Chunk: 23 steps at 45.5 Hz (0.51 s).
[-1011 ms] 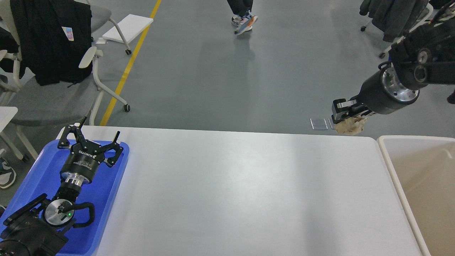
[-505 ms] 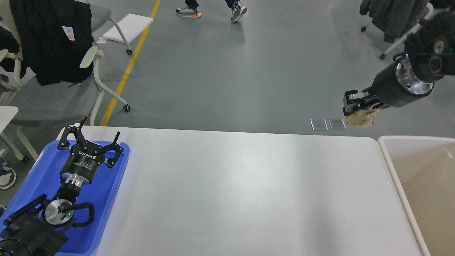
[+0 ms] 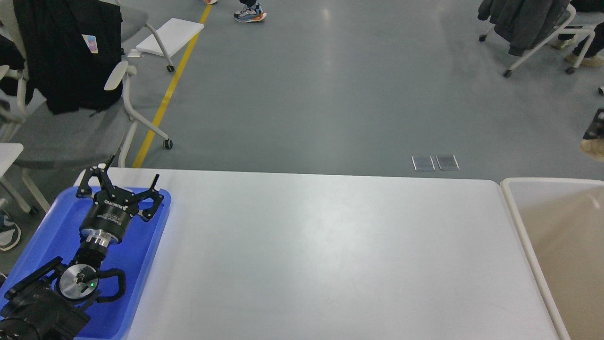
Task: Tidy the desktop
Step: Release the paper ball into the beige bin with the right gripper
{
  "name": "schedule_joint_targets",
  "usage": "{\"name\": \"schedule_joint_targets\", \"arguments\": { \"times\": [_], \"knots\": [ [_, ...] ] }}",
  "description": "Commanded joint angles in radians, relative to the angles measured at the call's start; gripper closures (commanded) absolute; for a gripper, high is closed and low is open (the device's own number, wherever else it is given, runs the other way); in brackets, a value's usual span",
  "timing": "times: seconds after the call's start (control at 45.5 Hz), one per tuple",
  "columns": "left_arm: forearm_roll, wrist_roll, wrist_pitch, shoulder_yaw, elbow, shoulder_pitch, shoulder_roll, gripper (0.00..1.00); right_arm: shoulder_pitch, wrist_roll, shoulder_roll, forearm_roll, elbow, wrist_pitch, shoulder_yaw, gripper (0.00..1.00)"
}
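The desktop (image 3: pixel 321 255) is a wide glossy white tabletop with nothing lying on its bare part. My left gripper (image 3: pixel 128 178) is open and empty, hovering over the blue tray (image 3: pixel 52 226) at the table's left end. Only a sliver of my right gripper (image 3: pixel 595 132) shows at the right edge of the view. It holds a crumpled beige paper wad (image 3: pixel 592 150) in the air, just beyond the far rim of the cream bin (image 3: pixel 512 203).
The cream bin stands against the table's right end. Office chairs (image 3: pixel 71 118) with a black garment stand at the back left, and another chair (image 3: pixel 533 28) at the back right. A person's feet (image 3: pixel 250 12) are on the grey floor beyond.
My right gripper has carried the paper wad to the right, from beyond the table's far right corner almost out of view. The left arm has not moved. The person walked left.
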Motion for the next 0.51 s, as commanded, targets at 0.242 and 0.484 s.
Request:
{"name": "schedule_joint_targets", "arguments": {
  "times": [0.242, 0.484],
  "knots": [
    [0.0, 0.0, 0.0, 0.0, -0.001, 0.0, 0.0, 0.01, -0.808, -0.008, -0.012, 0.111, -0.536, -0.049, 0.547, 1.0],
    [0.0, -0.001, 0.0, 0.0, 0.0, 0.0, 0.0, 0.01, -0.963, -0.008, 0.069, 0.11, -0.534, -0.124, 0.673, 1.0]
  ]
}}
